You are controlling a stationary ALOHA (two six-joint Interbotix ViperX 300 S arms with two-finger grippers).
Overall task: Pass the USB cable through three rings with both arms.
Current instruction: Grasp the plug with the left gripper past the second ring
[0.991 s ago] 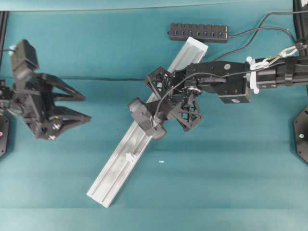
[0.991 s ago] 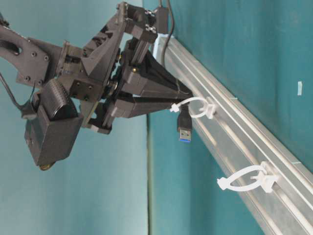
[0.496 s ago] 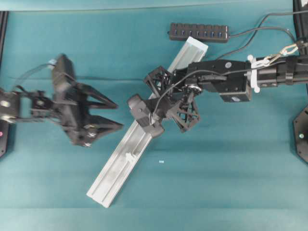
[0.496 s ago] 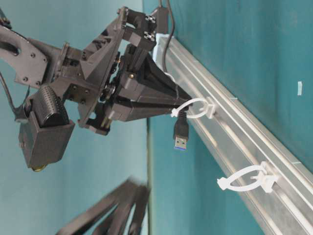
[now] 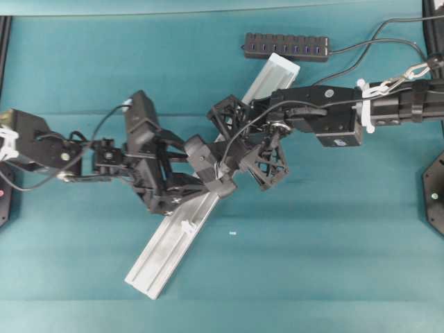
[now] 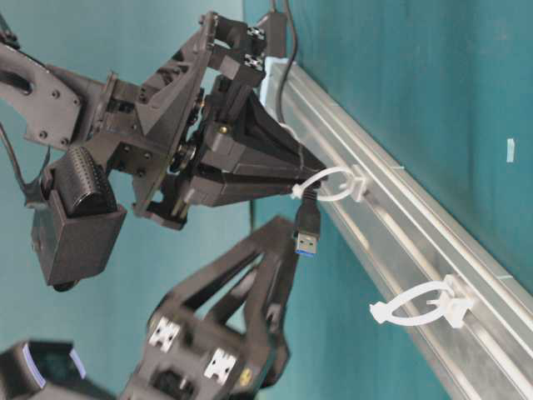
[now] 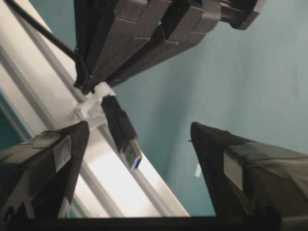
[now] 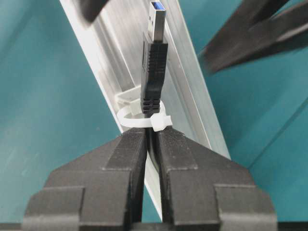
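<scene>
Overhead: silver rail [image 5: 208, 187] lies diagonally across the teal table [image 5: 312, 263]; left gripper [image 5: 182, 182] and right gripper [image 5: 220, 182] meet near rail's middle. Table-level: USB cable [image 6: 306, 227] plug hangs through a ring [image 6: 331, 185]; 2nd ring [image 6: 420, 304] nearer rail's lower end. L wrist: jaws wide, either side of plug. R wrist: jaws clamped on cable just behind ring.

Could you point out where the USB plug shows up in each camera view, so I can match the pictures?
Overhead exterior: not visible, hidden under the grippers at centre.
Table-level exterior: USB plug centre, hanging just below the white ring.
Left wrist: plug centre-left, pointing down-right.
Right wrist: plug top centre, pointing up.
Shared landmark: that ring on the silver rail.
</scene>
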